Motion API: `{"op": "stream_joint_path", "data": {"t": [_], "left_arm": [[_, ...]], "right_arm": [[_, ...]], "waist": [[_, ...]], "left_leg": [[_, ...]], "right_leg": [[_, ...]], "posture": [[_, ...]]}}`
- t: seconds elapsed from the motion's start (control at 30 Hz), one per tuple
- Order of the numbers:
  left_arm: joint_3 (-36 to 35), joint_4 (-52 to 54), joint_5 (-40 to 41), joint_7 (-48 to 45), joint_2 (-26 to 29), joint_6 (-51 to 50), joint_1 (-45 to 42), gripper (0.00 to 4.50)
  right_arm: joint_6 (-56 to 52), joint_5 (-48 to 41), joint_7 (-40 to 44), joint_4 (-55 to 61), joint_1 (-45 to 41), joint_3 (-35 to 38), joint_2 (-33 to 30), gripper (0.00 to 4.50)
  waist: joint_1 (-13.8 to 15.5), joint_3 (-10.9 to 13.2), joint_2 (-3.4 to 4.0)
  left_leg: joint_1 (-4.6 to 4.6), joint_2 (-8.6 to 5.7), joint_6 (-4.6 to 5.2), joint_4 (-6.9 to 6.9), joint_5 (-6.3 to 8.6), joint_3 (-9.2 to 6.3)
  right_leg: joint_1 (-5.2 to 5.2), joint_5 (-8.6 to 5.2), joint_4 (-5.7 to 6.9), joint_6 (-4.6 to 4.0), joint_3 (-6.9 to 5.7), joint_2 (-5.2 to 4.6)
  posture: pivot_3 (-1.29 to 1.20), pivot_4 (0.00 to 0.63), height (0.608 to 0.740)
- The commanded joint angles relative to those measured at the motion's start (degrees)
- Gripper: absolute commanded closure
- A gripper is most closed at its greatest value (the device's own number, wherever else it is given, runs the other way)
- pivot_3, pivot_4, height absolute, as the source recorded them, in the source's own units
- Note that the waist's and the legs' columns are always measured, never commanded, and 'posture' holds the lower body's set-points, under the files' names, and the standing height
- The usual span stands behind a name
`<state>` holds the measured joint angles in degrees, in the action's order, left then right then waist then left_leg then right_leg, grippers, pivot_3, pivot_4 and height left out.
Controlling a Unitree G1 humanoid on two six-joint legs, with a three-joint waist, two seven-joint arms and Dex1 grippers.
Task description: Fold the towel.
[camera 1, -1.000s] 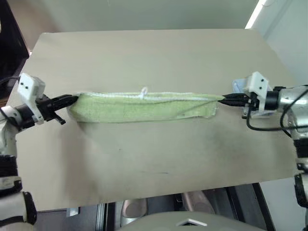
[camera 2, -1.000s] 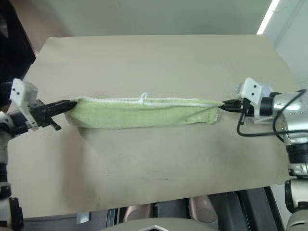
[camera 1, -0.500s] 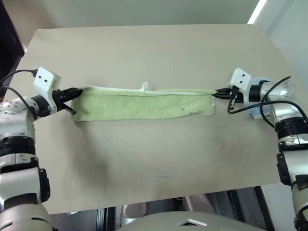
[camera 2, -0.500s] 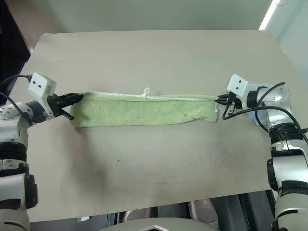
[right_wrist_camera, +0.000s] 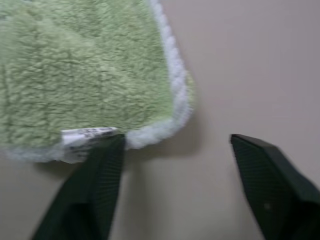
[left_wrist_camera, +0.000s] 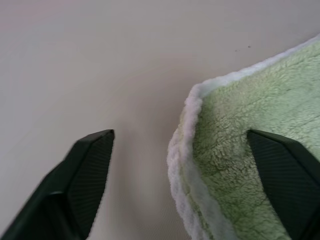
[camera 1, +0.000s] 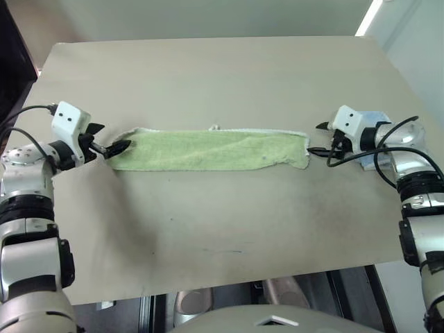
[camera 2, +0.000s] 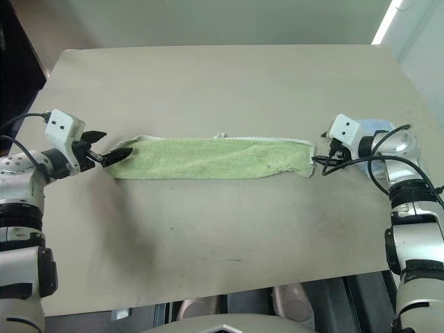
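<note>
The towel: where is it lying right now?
In the head views the towel lies flat as a long folded strip across the middle of the table, between the open left gripper and open right gripper.

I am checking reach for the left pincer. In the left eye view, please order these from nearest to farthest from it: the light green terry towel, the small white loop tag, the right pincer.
1. The light green terry towel: its left end lies at the left pincer.
2. The small white loop tag: mid-table, on the towel's far edge.
3. The right pincer: beyond the towel's right end.
</note>
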<state>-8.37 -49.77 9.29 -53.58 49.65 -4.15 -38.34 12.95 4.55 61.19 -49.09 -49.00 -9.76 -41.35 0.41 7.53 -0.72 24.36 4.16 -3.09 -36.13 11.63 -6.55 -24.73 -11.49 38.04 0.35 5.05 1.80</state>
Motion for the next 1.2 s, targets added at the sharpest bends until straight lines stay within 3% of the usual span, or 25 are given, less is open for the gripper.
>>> {"op": "stream_joint_path", "data": {"t": [0.03, 0.23, 0.37, 0.57, 0.67, 0.83, 1.2], "left_arm": [[-3.62, 2.1, 1.69, 0.28, 2.29, 0.81, 1.48, 0.0], [-10.36, 8.88, 5.01, 2.81, 4.66, 0.76, 7.62, 0.0], [-13.77, 15.88, 9.04, 0.91, 4.04, -1.9, 12.39, 0.0], [-13.64, 26.01, 12.64, -2.4, 3.18, -6.29, 17.39, 0.0], [-11.92, 29.45, 13.34, -3.65, 2.52, -8.5, 17.96, 0.0], [-9.82, 32.55, 13.11, -5.12, 1.56, -9.54, 18.44, 0.0], [-8.53, 34.14, 13.47, -5.01, -0.37, -10.1, 18.21, 0.0]], "right_arm": [[1.62, -1.04, -2.36, 4.26, 0.45, 3.67, -3.07, 0.05], [-10.99, -10.05, 0.14, 20.04, 9.28, 11.29, -6.8, 0.05], [-28.92, -20.5, 0.9, 39.74, 20.88, 16.19, -6.78, 0.05], [-40.2, -24.84, -2.48, 52.28, 29.13, 17.88, -6.86, 0.05], [-36.52, -21.56, -4.98, 60.1, 32.38, 15.6, -6.0, 0.05], [-28.7, -13.11, -9.85, 63.62, 33.3, 10.06, -4.24, 0.05], [-18.1, 4.06, -19.18, 54.3, 28.71, 0.03, -0.47, 0.05]], "waist": [[-0.04, 0.0, 0.0], [-0.03, 0.0, -0.01], [0.01, -0.01, -0.02], [-0.06, -0.01, -0.02], [-0.09, -0.01, -0.02], [-0.19, -0.02, -0.04], [-0.11, -0.03, -0.05]], "left_leg": [[0.0, 0.0, 0.0, 0.0, 0.0, 0.0], [0.01, 0.09, -0.01, 0.07, 0.01, 0.19], [-0.06, 0.04, -0.02, 0.06, 0.01, 0.56], [-0.08, -0.33, -0.55, -0.03, -0.23, 0.7], [-0.31, -0.36, -0.62, -0.03, -0.3, 0.66], [-0.43, -0.31, -0.6, -0.04, -0.31, 0.53], [-0.33, -0.15, -0.56, 0.0, -0.26, 0.23]], "right_leg": [[0.0, 0.0, 0.0, 0.01, 0.0, 0.0], [0.0, -0.05, -0.03, 0.08, -0.03, 0.03], [0.11, -0.35, -0.05, -0.19, -0.02, 0.04], [0.21, -0.35, -0.04, -0.03, 0.04, 0.04], [0.43, -0.26, -0.03, -0.02, 0.08, 0.05], [0.51, -0.21, 0.0, -0.02, 0.1, 0.05], [0.36, -0.19, -0.02, 0.18, 0.19, 0.01]], "posture": [[0.0, 0.15, 0.74], [0.0, 0.15, 0.74], [0.0, 0.15, 0.74], [0.0, 0.15, 0.74], [0.0, 0.15, 0.74], [0.0, 0.15, 0.74], [0.0, 0.15, 0.74]]}}
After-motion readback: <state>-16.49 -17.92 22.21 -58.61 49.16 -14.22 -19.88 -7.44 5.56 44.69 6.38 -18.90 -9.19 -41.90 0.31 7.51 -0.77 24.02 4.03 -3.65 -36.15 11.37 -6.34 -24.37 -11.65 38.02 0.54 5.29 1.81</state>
